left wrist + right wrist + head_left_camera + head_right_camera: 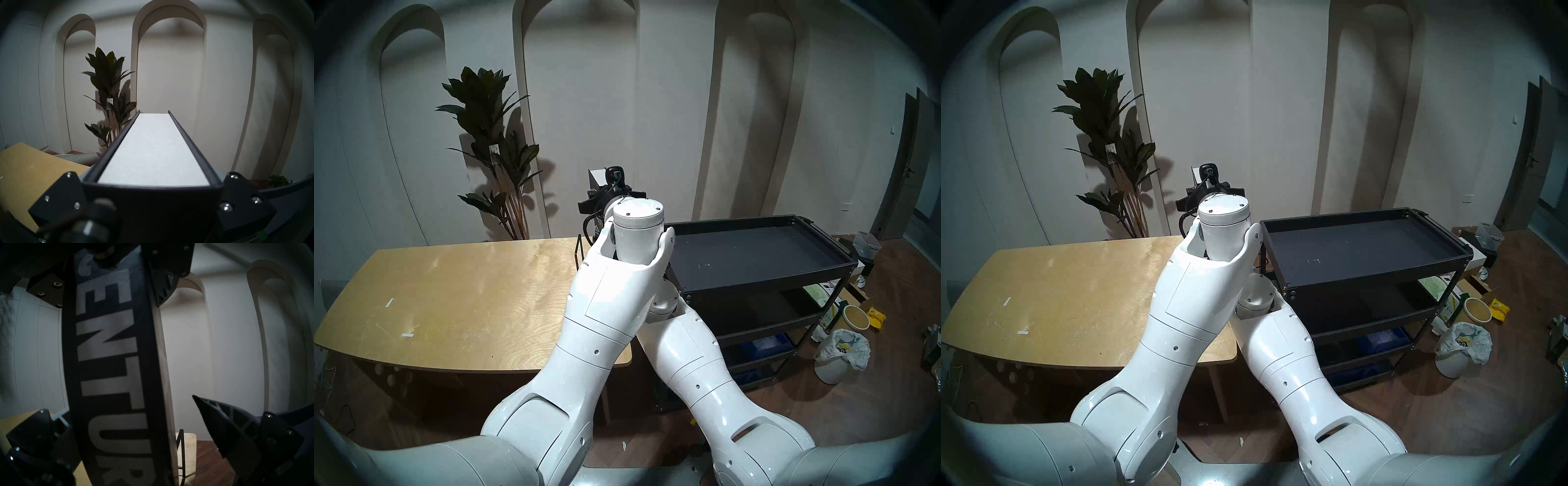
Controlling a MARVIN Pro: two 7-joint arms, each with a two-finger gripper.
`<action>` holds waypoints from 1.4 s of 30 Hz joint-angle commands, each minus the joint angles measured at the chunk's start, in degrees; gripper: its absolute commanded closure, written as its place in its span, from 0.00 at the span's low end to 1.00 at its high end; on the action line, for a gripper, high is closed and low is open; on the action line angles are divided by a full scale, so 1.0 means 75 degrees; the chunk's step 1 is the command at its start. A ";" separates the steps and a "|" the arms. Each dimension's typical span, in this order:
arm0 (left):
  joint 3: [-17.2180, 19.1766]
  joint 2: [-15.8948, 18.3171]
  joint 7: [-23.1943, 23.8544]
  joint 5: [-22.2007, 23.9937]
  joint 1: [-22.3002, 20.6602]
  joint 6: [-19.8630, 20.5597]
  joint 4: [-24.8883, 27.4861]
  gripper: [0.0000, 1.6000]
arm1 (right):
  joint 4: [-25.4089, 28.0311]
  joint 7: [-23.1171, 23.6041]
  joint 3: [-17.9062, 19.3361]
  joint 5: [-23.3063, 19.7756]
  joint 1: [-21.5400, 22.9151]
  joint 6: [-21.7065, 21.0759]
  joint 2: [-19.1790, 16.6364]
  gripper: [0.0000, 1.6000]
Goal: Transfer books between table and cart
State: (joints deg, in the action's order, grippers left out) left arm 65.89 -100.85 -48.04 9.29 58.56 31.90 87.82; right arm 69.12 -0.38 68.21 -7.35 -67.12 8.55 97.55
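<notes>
I'm mid-carry w/ the thick black hardcover book lettered "CENTURY" (108, 361), holding it in the air above the gap between the light plywood table (449, 288) and the black 4-tier metal cart (755, 258). The left gripper (151, 191) is clamping its 2 covers, white page edges facing the cam. The right gripper (129, 422) is gaping wide: left finger beside the spine, right finger apart. Next, I reckon, I'm handing it over to the right gripper
</notes>
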 commanded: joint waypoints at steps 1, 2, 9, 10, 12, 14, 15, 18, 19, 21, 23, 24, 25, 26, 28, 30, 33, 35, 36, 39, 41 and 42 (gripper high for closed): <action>-0.0070 -0.0017 -0.0017 -0.0050 -0.0286 -0.0078 0.0108 1.00 | 0.0024 0.0009 -0.0014 -0.0068 0.0240 0.0194 0.0129 0.34; -0.0080 -0.0015 -0.0020 -0.0051 -0.0286 -0.0074 0.0101 1.00 | 0.0005 0.0002 -0.0017 -0.0081 0.0242 0.0209 0.0133 0.56; -0.0128 -0.0011 -0.0016 0.0000 -0.0317 -0.0083 0.0057 1.00 | -0.0089 -0.0022 -0.0078 -0.0133 0.0289 0.0319 0.0139 1.00; -0.0132 -0.0012 -0.0004 0.0009 -0.0315 -0.0098 0.0073 1.00 | -0.0085 -0.0025 -0.0082 -0.0135 0.0293 0.0325 0.0139 1.00; -0.0158 0.0001 0.0020 0.0013 -0.0322 -0.0079 0.0105 0.96 | -0.0068 -0.0029 -0.0090 -0.0147 0.0301 0.0335 0.0136 1.00; -0.0204 0.0026 0.0072 0.0022 -0.0319 -0.0082 0.0156 0.54 | -0.0046 -0.0023 -0.0100 -0.0160 0.0307 0.0345 0.0125 1.00; -0.0234 0.0047 0.0103 0.0021 -0.0313 -0.0102 0.0183 0.11 | -0.0034 -0.0019 -0.0105 -0.0166 0.0309 0.0350 0.0119 1.00; -0.0411 0.0145 0.0287 0.0029 -0.0273 -0.0142 0.0368 0.00 | 0.0030 -0.0011 -0.0115 -0.0209 0.0329 0.0367 0.0084 1.00; -0.0411 0.0145 0.0287 0.0029 -0.0273 -0.0142 0.0368 0.00 | 0.0030 -0.0011 -0.0115 -0.0209 0.0329 0.0367 0.0084 1.00; -0.0501 0.0175 0.0436 0.0074 -0.0172 -0.0182 0.0633 0.00 | 0.0095 -0.0029 -0.0098 -0.0225 0.0356 0.0340 0.0079 1.00; -0.0731 0.0180 0.0640 0.0132 -0.0088 -0.0337 0.0983 0.00 | 0.0180 -0.0044 -0.0057 -0.0226 0.0465 0.0392 0.0018 1.00; -0.0731 0.0180 0.0640 0.0132 -0.0088 -0.0337 0.0983 0.00 | 0.0180 -0.0044 -0.0057 -0.0226 0.0465 0.0392 0.0018 1.00; -0.0827 0.0195 0.0689 0.0126 -0.0042 -0.0354 0.1137 0.00 | 0.0209 -0.0055 -0.0045 -0.0218 0.0507 0.0382 0.0001 1.00; -0.0944 0.0151 0.0795 0.0118 -0.0085 -0.0481 0.1211 0.00 | 0.0203 -0.0126 -0.0035 -0.0159 0.0549 0.0334 0.0009 1.00; -0.1153 0.0076 0.0836 0.0022 -0.0158 -0.0632 0.1370 0.00 | 0.0220 -0.0170 0.0013 -0.0180 0.0605 0.0264 0.0059 1.00; -0.1317 0.0038 0.0948 0.0019 -0.0247 -0.0775 0.1592 0.00 | 0.0225 -0.0237 0.0075 -0.0161 0.0668 0.0205 0.0046 1.00; -0.1456 0.0017 0.0967 -0.0066 -0.0380 -0.0960 0.1852 0.00 | 0.0241 -0.0360 0.0212 -0.0169 0.0764 0.0154 0.0010 1.00; -0.1507 0.0039 0.0979 -0.0116 -0.0440 -0.1104 0.2057 0.00 | 0.0258 -0.0427 0.0322 -0.0154 0.0842 0.0141 -0.0058 1.00; -0.1523 0.0083 0.0970 -0.0165 -0.0447 -0.1205 0.2286 0.00 | 0.0275 -0.0510 0.0461 -0.0143 0.0930 0.0095 -0.0129 1.00; -0.1537 0.0133 0.0972 -0.0211 -0.0441 -0.1319 0.2430 0.00 | 0.0305 -0.0597 0.0621 -0.0138 0.1037 0.0008 -0.0204 1.00; -0.1547 0.0260 0.0983 -0.0234 -0.0294 -0.1340 0.2824 0.00 | 0.0348 -0.0684 0.0770 -0.0113 0.1143 -0.0085 -0.0294 1.00; -0.1526 0.0268 0.0977 -0.0244 -0.0296 -0.1383 0.2766 0.00 | 0.0368 -0.0730 0.0841 -0.0089 0.1195 -0.0155 -0.0349 1.00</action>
State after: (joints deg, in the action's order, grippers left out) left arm 54.59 -99.70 -40.96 8.71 57.40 24.06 103.14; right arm 69.41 -4.21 71.51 -8.37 -62.55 8.78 96.70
